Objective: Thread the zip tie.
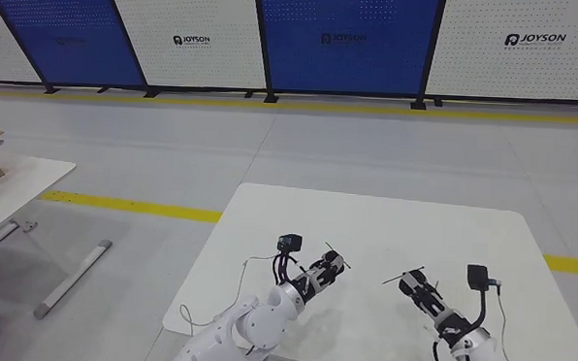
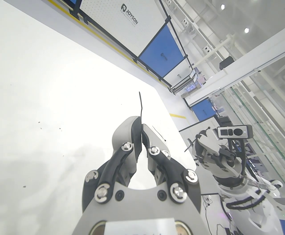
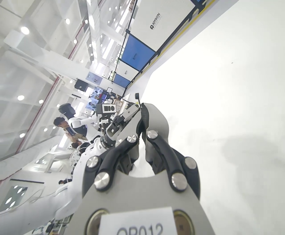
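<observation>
My left gripper (image 2: 141,125) is shut on a thin black zip tie (image 2: 140,104), whose tail sticks out past the fingertips. From above, this gripper (image 1: 331,263) hangs over the near middle of the white table (image 1: 384,219), with the tie (image 1: 338,257) lying across its tips. My right gripper (image 3: 140,107) is shut on a second black zip tie; its small head (image 3: 136,96) pokes out beyond the fingers. That gripper (image 1: 412,280) sits a short way to the right, its tie (image 1: 393,278) pointing toward the left one. The two ties are apart, not touching.
The table's front edge (image 1: 181,321) is close behind both arms. Bare tabletop stretches ahead to the far edge (image 1: 376,195). Another table (image 1: 7,183) stands off to the left. Blue and white panels (image 1: 344,42) line the back of the floor.
</observation>
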`<state>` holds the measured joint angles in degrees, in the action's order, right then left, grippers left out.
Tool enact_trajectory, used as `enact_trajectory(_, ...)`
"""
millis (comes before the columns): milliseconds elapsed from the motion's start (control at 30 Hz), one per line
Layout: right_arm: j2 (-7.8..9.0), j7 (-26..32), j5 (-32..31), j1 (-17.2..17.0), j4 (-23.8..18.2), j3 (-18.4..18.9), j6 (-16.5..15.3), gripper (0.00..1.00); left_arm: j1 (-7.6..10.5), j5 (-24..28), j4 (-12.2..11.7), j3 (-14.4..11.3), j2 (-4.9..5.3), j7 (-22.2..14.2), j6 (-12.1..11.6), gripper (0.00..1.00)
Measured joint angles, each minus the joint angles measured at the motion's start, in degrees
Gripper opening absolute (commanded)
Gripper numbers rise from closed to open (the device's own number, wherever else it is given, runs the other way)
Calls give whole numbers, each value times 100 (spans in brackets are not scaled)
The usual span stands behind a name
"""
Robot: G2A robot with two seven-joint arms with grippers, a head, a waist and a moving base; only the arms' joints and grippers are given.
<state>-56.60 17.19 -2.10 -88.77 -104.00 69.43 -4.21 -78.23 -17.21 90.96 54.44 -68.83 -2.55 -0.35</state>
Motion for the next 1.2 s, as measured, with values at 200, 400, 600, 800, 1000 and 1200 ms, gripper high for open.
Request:
enact_trajectory(200,1,15,13,-2,0,7,-14,0,0,0,0,0,0,0,0,0)
enact_trajectory(400,-38,-371,-29,-59,-4,18,-87,0,0,0,0,0,0,0,0,0)
enact_trajectory(600,-154,-1356,-564,-222,138,-297,-415,0,0,0,0,0,0,0,0,0)
enact_trajectory(800,-332,-2064,-1045,-43,458,-877,-616,0,0,0,0,0,0,0,0,0)
enact_trajectory(1000,-383,-2359,-1295,17,562,-998,-653,0,0,0,0,0,0,0,0,0)
enact_trajectory(1200,-383,-2355,-1291,16,561,-997,-652,0,0,0,0,0,0,0,0,0)
